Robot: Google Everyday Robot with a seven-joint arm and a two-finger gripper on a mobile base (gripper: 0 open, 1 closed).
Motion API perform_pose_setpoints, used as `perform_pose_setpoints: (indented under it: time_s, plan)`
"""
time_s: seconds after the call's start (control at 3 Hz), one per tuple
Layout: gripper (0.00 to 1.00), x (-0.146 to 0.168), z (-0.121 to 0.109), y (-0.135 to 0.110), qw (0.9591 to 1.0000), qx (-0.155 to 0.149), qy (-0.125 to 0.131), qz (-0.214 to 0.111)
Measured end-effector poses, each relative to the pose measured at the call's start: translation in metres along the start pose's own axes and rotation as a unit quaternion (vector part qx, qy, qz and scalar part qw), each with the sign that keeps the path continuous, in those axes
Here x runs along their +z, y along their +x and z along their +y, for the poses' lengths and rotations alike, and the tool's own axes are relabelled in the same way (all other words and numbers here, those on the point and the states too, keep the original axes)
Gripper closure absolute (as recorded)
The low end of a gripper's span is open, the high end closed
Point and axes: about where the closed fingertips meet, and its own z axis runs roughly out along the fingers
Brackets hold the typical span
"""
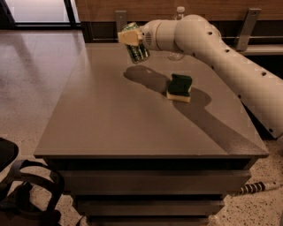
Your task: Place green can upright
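The green can (139,52) is held in the gripper (132,40), whose fingers are closed on its upper end. It is kept in the air above the counter (115,119), near the far edge and left of that edge's middle. The can is seen tilted rather than plumb, and a shadow is cast on the surface beneath it, so it is judged not yet to be set down. The bare patch under it seems a suitable spot, well apart from the green-and-yellow sponge (179,85) lying nearer the middle. The can's top is covered by the fingers, and how far it is from the surface cannot be told. A clear bottle (180,9) at the far edge is mostly hidden behind the arm (212,44).
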Motion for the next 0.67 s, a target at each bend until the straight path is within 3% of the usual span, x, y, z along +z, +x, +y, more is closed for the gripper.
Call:
perform_pose_setpoints:
  time_s: [0.33, 0.67]
  plan:
    - [1.00, 0.010, 0.030, 0.007, 0.9979, -0.044, -0.015, -0.046]
    - [1.00, 0.004, 0.045, 0.010, 0.9934, -0.065, -0.019, -0.093]
